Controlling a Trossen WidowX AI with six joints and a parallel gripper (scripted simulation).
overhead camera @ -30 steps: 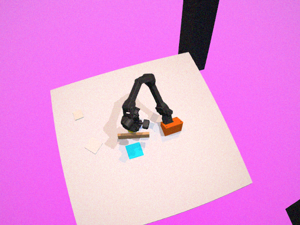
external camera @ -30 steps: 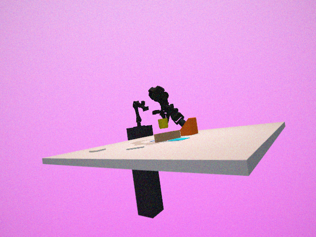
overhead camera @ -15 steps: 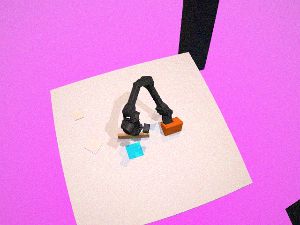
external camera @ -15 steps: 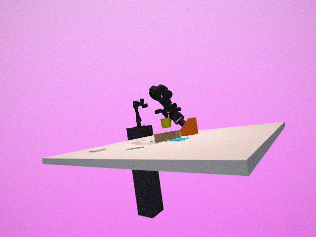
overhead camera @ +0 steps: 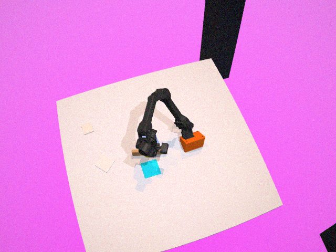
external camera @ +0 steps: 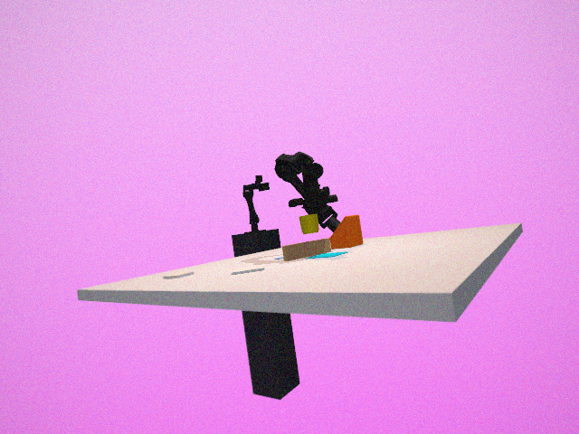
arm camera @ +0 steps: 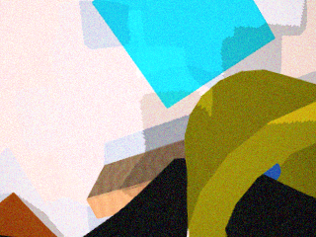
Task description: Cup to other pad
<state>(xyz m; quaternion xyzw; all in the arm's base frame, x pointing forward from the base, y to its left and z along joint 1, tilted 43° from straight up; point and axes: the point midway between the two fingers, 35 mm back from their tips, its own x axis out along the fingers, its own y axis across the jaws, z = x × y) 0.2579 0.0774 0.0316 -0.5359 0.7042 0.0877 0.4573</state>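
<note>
The yellow cup [external camera: 308, 223] [arm camera: 232, 109] hangs upright in the air, above the wooden bar. My gripper [arm camera: 199, 168] is shut on its wall, with one dark finger outside and one inside the rim. A blue marble [arm camera: 273, 172] shows inside the cup; the rest of the inside is hidden. The cyan pad [overhead camera: 150, 169] [external camera: 329, 255] [arm camera: 168, 44] lies flat beyond the bar, ahead of the cup. The blue pad [overhead camera: 157, 139] is mostly hidden under the arm, on the bar's other side.
The wooden bar [overhead camera: 135, 152] [external camera: 306, 250] [arm camera: 133, 178] stands between the two pads, below the cup. An orange block [overhead camera: 193, 143] [external camera: 348, 233] [arm camera: 17, 217] stands by the arm's base. Two pale flat tiles, one small [overhead camera: 87, 128] and one larger [overhead camera: 105, 165], lie off to the left in the top view.
</note>
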